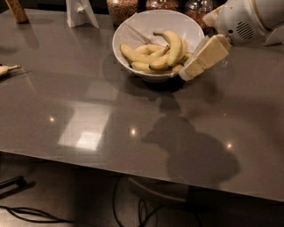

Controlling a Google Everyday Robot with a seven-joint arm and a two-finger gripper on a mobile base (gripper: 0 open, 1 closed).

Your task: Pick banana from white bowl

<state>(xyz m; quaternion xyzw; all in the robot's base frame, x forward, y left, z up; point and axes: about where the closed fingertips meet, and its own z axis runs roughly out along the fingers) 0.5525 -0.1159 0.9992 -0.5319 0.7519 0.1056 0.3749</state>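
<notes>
1. The grey worktop (80,93) carries all items.
2. The white bowl (188,24) stands near the far edge, right of centre. Its deep wall keeps the fruit piled together.
3. The tool (205,57) hangs tilted at the bowl's right rim, low end just beside the wall. This placement suggests an approach over the rim. The tool is wide open; it holds nothing visible.
4. The banana (174,44) lies inside the bowl, arched on top of the paler bananas (137,55), stem toward the centre. Being uppermost, it is probably the easiest to reach.
5. Obstructions: the bowl rim lies between tool and banana. Glass jars (122,9) stand close behind the bowl.
6. A white stand (80,11) and a small stub (6,69) sit well apart, at the left.
</notes>
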